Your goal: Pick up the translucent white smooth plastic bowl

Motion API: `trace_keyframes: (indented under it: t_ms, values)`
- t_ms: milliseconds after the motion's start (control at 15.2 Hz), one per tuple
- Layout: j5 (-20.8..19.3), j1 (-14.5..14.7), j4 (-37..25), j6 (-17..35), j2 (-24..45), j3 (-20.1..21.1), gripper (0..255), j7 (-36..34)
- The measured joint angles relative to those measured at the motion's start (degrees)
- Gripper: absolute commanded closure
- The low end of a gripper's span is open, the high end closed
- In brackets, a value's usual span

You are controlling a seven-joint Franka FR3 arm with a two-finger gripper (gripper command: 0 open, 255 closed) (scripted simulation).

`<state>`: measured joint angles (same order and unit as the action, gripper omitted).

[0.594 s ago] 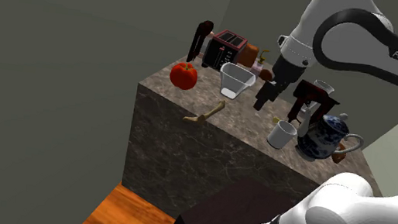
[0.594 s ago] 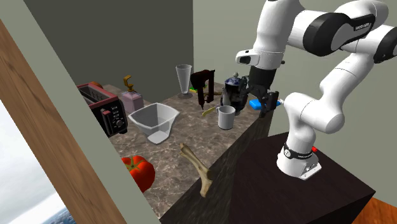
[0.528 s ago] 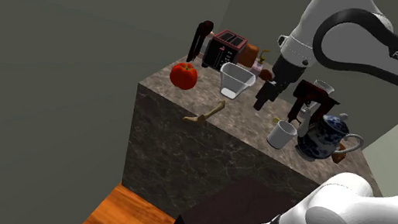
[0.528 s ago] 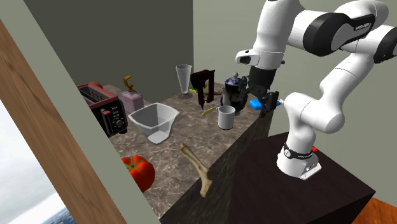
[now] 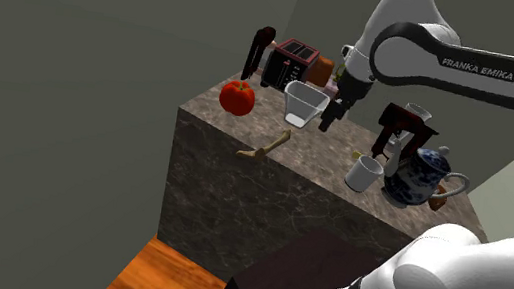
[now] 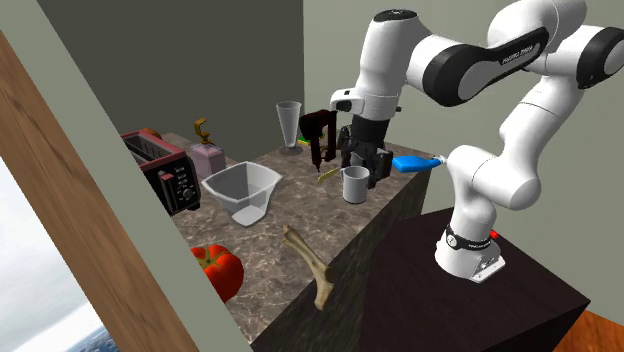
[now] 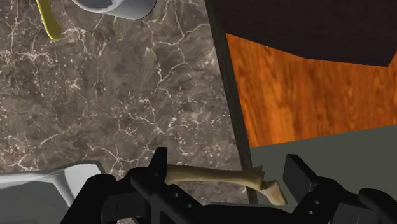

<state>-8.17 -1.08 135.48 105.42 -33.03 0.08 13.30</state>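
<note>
Shoulder view: bowl (image 5: 305,102), pale and translucent, stands upright on the stone counter (image 5: 315,151), between the tomato (image 5: 238,97) and the gripper (image 5: 329,120), which hangs just beside its rim.

Second exterior view: the bowl sits in front of the toaster (image 6: 165,172); the gripper is nearer the mug (image 6: 355,184).

Wrist view: fingers (image 7: 159,162) are spread and empty, a bone-shaped piece (image 7: 216,175) lying on the counter beyond them.

Assessment: the bowl is probably light, thin-walled and slippery. Pinch one wall at the rim, gently.
</note>
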Motion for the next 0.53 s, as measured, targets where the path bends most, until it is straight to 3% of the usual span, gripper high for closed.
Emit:
trace_keyframes:
  t_ms: [528]
  values:
    - [-5.08, -1.58, -7.24, 9.66, 14.64, -3.69, 0, 8.05]
